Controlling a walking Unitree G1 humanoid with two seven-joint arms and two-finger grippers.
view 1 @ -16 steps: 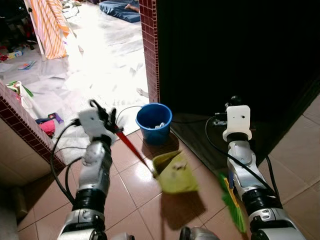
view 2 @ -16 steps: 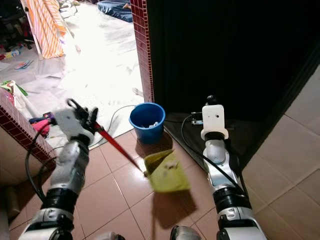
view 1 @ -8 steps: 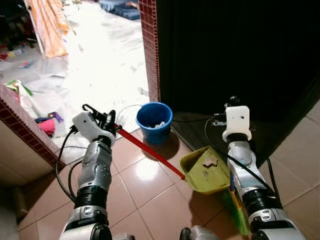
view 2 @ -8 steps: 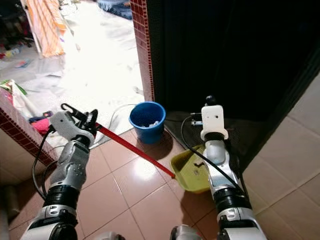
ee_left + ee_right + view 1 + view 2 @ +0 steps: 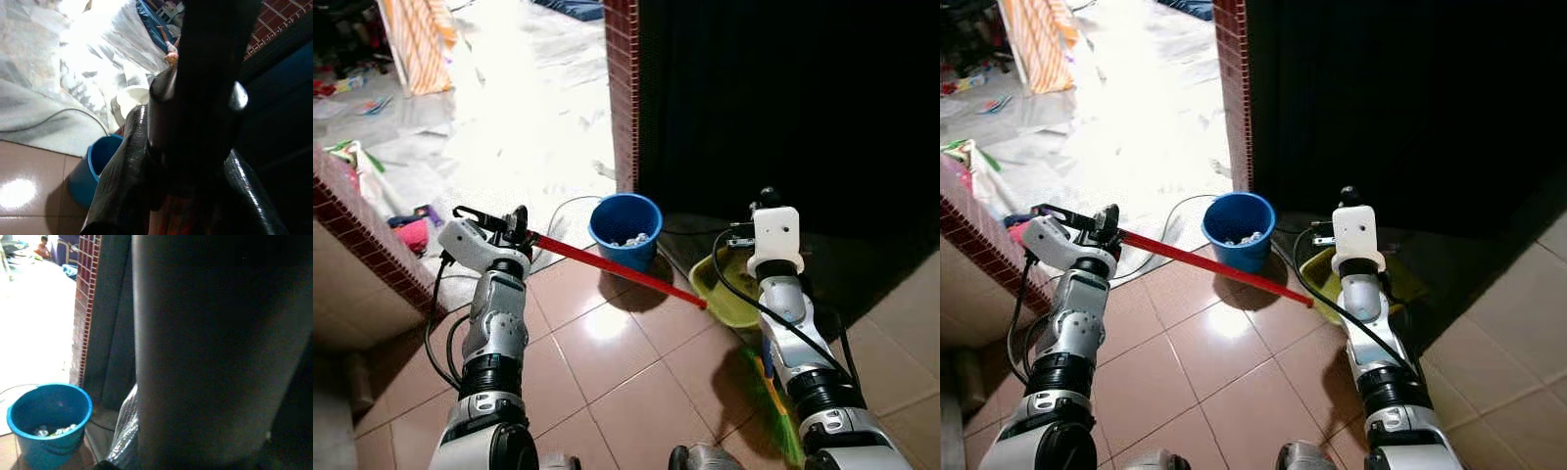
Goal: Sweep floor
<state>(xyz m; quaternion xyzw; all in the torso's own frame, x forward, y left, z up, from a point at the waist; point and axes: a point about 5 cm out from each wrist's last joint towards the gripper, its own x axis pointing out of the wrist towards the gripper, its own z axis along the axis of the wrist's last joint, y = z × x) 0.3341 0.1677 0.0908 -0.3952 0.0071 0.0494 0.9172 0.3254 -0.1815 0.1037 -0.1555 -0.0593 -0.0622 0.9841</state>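
My left gripper is shut on the top of a long red handle. The handle slants down to the right, across the front of a blue bucket with bits of white litter inside. At its end is a yellow-green dustpan, low beside my right forearm and partly hidden by it. My right gripper is raised by the dark doorway and looks shut on a dark broom handle. The broom's green bristles rest on the tiles under that arm.
A red brick pillar edges the dark doorway. A low brick wall runs on the left, with a pink item and bags behind it. A dark grey cable loops by the bucket. Brown tiles lie in front.
The dustpan has swung from the middle of the floor to the right, past the bucket, to my right arm. My left gripper has tipped the red handle flatter. The right arm stayed put.
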